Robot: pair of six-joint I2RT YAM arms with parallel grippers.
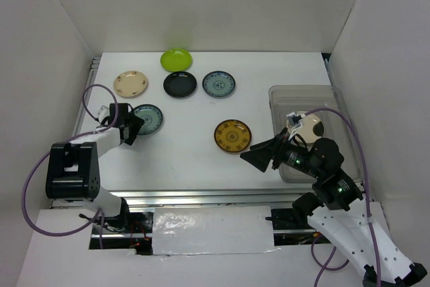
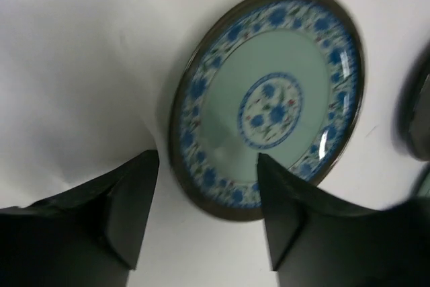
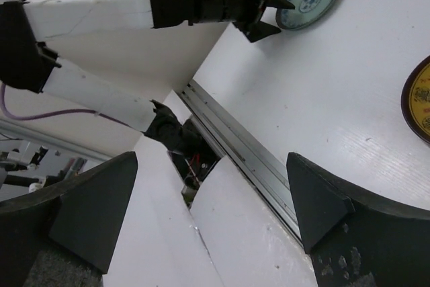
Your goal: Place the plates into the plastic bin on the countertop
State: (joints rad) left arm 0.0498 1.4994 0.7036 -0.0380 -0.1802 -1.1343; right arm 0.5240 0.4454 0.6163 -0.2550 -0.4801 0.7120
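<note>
My left gripper (image 1: pixel 136 128) is open at the near rim of a blue-grey patterned plate (image 1: pixel 148 119); in the left wrist view the plate (image 2: pixel 269 99) lies flat on the countertop (image 1: pixel 188 152) and its rim sits between my fingers (image 2: pixel 209 166). My right gripper (image 1: pixel 250 156) is open and empty, near the amber-brown plate (image 1: pixel 232 136). The clear plastic bin (image 1: pixel 306 92) stands at the right with a cream plate (image 1: pixel 310 124) in it. A lime green plate (image 1: pixel 176 59), a black plate (image 1: pixel 180 84), a cream plate (image 1: pixel 130 84) and a second blue-grey plate (image 1: pixel 219 84) lie at the back.
White walls enclose the countertop on three sides. A metal rail (image 1: pixel 201 196) runs along the near edge, also in the right wrist view (image 3: pixel 242 146). The right arm's body partly covers the bin's near end.
</note>
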